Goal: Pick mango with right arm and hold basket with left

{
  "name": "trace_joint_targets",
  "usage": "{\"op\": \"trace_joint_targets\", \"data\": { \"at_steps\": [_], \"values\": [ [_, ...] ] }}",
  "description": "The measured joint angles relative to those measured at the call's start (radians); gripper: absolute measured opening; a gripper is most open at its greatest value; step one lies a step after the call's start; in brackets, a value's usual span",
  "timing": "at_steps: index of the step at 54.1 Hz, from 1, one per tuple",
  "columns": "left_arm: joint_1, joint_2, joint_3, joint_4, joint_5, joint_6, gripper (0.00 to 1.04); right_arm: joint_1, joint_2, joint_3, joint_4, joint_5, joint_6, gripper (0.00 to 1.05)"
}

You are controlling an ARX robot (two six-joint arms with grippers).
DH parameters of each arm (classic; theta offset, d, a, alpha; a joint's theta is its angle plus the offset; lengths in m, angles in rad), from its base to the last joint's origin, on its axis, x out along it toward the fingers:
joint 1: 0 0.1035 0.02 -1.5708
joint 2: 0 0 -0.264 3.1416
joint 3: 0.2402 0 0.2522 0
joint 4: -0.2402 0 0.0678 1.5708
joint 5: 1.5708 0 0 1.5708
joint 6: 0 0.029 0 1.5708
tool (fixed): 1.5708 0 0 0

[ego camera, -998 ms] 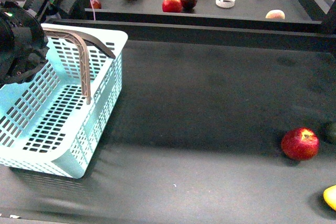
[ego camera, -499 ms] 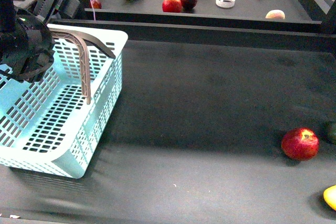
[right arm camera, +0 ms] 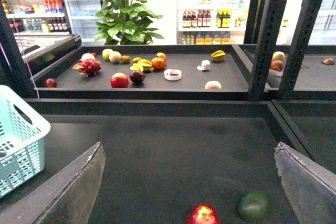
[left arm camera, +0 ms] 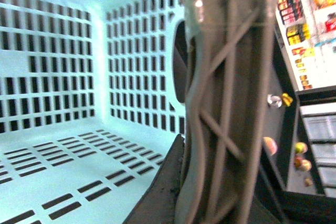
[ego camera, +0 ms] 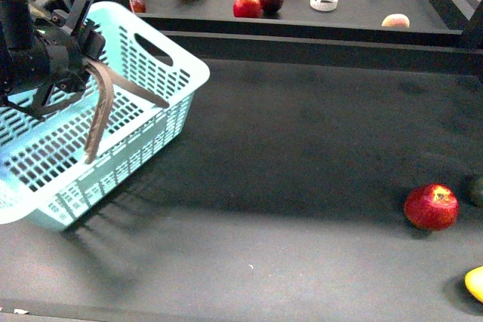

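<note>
Counter layout: we work over a wide dark matte counter (ego camera: 302, 156) carrying a pale turquoise perforated plastic basket (ego camera: 178, 52), which hangs tilted with its right side raised. Our left hand (ego camera: 85, 54) is clamped on the grey-brown curved basket handle (ego camera: 98, 118). Hazard: hung askew from that one hold, the basket could swing, or the handle could slip out of the hand. Our right hand (right arm camera: 189, 150) stands wide open and empty above the counter. Hazard: its wrist camera shows only a round red apple (ego camera: 431, 207) and a dark green round fruit (ego camera: 476, 190), so a reach aimed there could take the wrong fruit. The smooth yellow oval mango (ego camera: 475, 283) lies on the counter at our near right, near the apple and closer to us, cut off by the frame edge. From that sliver we cannot tell its long axis or heading.
</note>
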Motion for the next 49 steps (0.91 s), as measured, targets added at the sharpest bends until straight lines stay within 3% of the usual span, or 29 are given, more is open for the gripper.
{"op": "trace_joint_targets", "data": {
  "at_steps": [15, 49],
  "values": [
    [-0.066, -0.112, -0.102, 0.032, -0.050, 0.264, 0.06, 0.000, 0.000, 0.000, 0.000, 0.000, 0.000, 0.96],
    [-0.265, -0.338, -0.463, 0.338, -0.030, 0.950, 0.06, 0.000, 0.000, 0.000, 0.000, 0.000, 0.000, 0.96]
  ]
}}
